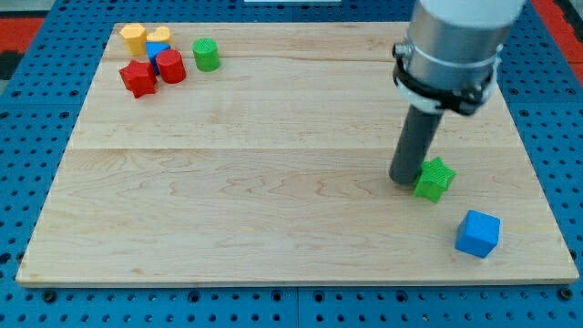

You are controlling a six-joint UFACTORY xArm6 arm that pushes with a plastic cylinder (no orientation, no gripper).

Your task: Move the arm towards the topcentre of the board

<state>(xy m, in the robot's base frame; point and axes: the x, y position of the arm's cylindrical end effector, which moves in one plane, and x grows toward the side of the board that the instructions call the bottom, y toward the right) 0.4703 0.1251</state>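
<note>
My tip rests on the wooden board at the view's right, just left of a green star-shaped block and touching or nearly touching it. A blue cube lies below and right of the star. In the view's top left corner sits a cluster: a yellow hexagonal block, a yellow heart-shaped block, a small blue block half hidden, a red cylinder, a red star-shaped block and, slightly apart, a green cylinder.
The board lies on a blue perforated table. The arm's grey body fills the view's top right and hides part of the board's top edge there.
</note>
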